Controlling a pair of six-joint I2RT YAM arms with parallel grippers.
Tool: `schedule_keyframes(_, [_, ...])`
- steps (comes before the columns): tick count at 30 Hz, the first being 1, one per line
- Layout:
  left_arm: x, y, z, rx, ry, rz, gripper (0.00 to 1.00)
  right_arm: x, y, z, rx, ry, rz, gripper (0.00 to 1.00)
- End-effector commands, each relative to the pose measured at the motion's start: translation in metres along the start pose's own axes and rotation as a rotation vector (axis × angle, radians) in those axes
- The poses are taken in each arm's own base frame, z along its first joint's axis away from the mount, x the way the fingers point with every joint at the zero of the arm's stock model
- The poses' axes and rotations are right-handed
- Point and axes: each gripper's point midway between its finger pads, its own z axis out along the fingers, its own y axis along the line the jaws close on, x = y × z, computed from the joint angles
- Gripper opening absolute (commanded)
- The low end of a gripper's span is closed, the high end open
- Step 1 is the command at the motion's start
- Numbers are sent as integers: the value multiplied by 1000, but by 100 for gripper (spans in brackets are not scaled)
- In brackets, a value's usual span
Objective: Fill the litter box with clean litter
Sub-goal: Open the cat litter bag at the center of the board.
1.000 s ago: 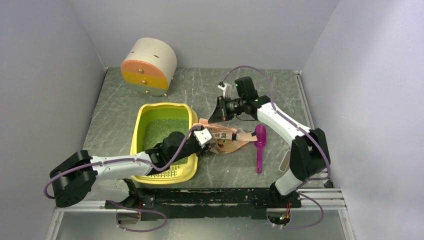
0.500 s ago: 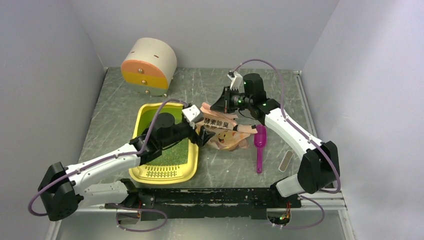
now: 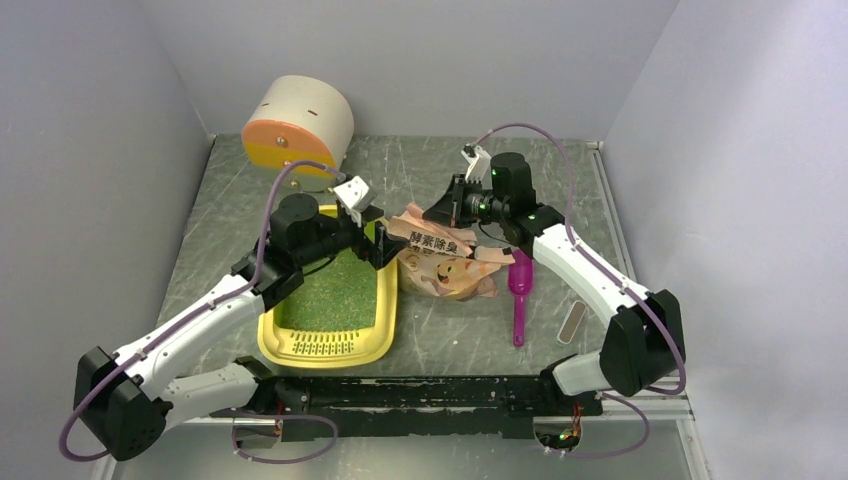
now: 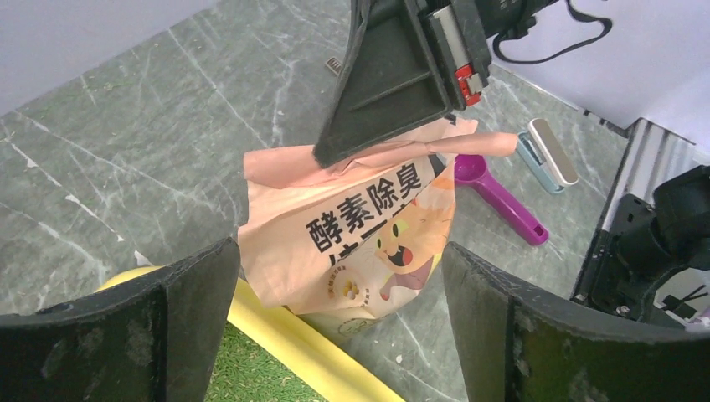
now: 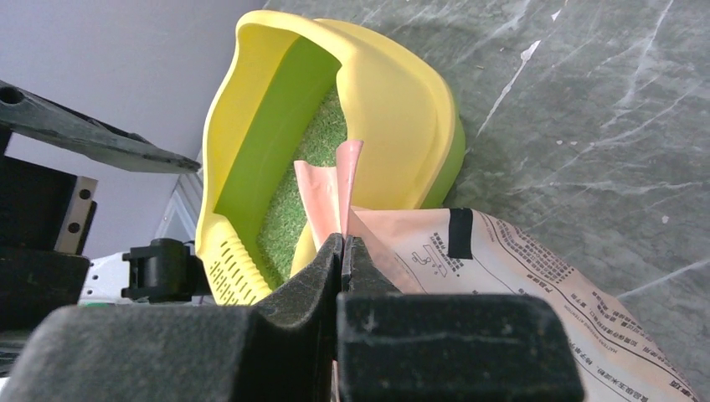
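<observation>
The yellow litter box lies left of centre with green clean litter over its floor. Right beside its far right corner stands a pink-beige printed bag. My right gripper is shut on the bag's folded top edge and holds it up. In the right wrist view the litter box and the litter lie beyond the bag. My left gripper hovers over the box's right rim, open, facing the bag with nothing between its fingers.
A magenta scoop lies right of the bag, with a small grey-white oblong further right. A white cylinder with an orange end stands at the back left. Grey walls close in three sides.
My left gripper has opened, let go of the bag and drawn back towards the box's far end. The right gripper has lifted the bag's top, so the bag stands more upright.
</observation>
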Motion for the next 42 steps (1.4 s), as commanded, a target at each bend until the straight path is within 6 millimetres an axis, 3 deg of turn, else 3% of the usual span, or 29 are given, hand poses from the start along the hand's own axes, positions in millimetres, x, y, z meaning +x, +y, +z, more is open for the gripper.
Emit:
schedule_keyframes(1, [-18,-13,-7,107,-17,-6,94,-7,-1,-7,35,-28,-33,0])
schedule_keyframes(6, [-5,-11,3,151,35,-12,93,-11,5,-12,24,-52,-52,0])
schedule_keyframes(11, [0,9,12,178,61,-53,94,-10,8,-14,8,-50,-47,0])
schedule_keyframes(24, [8,15,40,336,102,-113,91,-11,20,-18,-48,-62,-78,0])
schedule_keyframes(34, [26,25,59,362,150,-143,87,-10,29,-19,-97,-57,-91,0])
schedule_keyframes(39, [30,19,64,440,175,-150,76,-14,33,-22,-113,-82,-110,0])
schedule_keyframes(42, [24,16,64,461,161,-149,62,-16,32,-23,-100,-82,-120,0])
